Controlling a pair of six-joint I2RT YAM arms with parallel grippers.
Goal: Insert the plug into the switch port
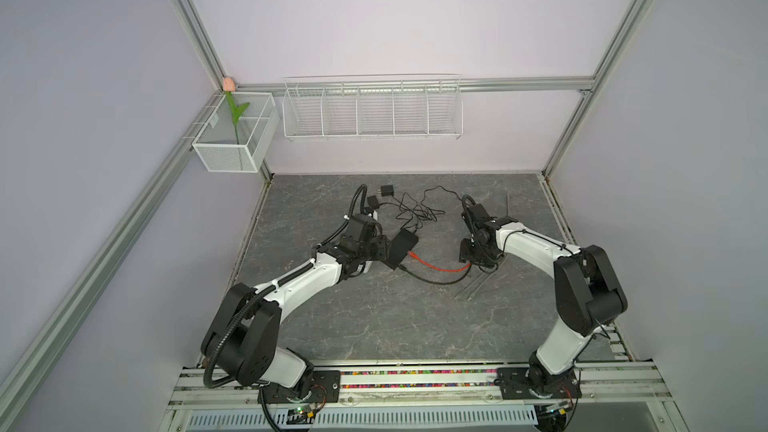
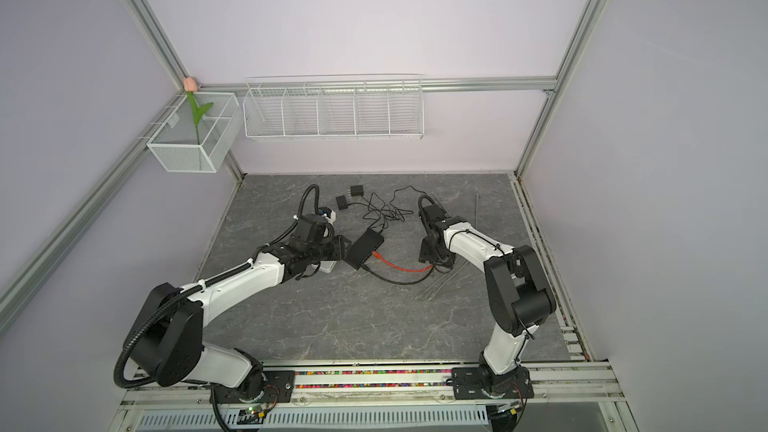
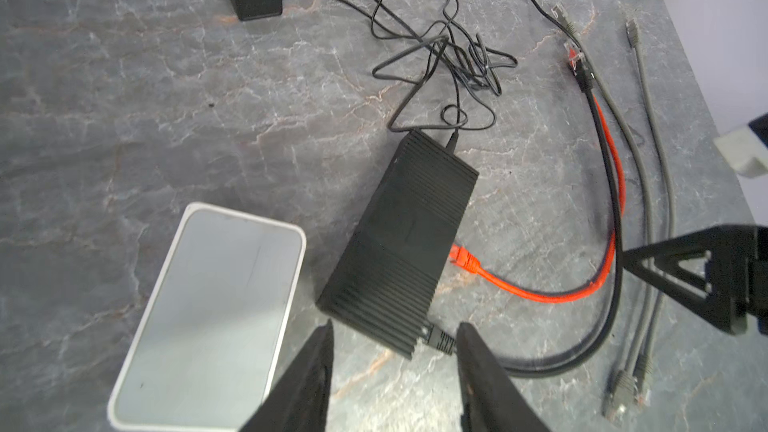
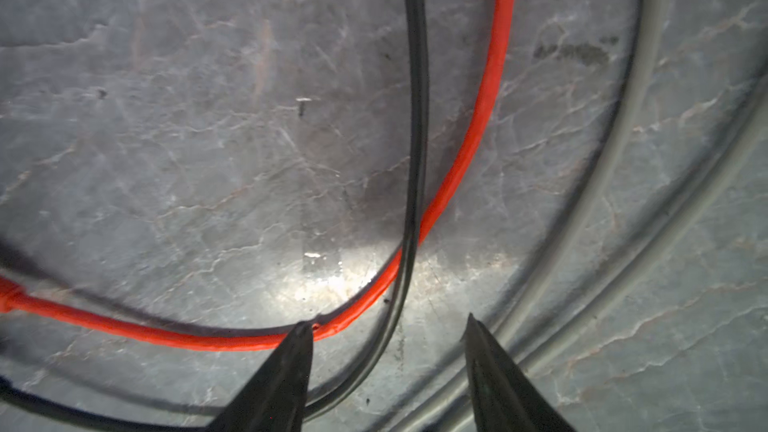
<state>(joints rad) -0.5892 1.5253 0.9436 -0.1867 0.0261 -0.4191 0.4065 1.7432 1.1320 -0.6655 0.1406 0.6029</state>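
In ribbed black switch (image 3: 407, 234): orange plug (image 3: 463, 257) (seated); left gripper (image 3: 395, 323), right gripper (image 4: 387, 320) gape empty.

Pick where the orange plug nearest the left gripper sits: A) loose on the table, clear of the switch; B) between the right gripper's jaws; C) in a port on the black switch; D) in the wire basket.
C: the left wrist view shows the orange plug seated in the side of the black switch, and the right gripper stands open, holding no plug.
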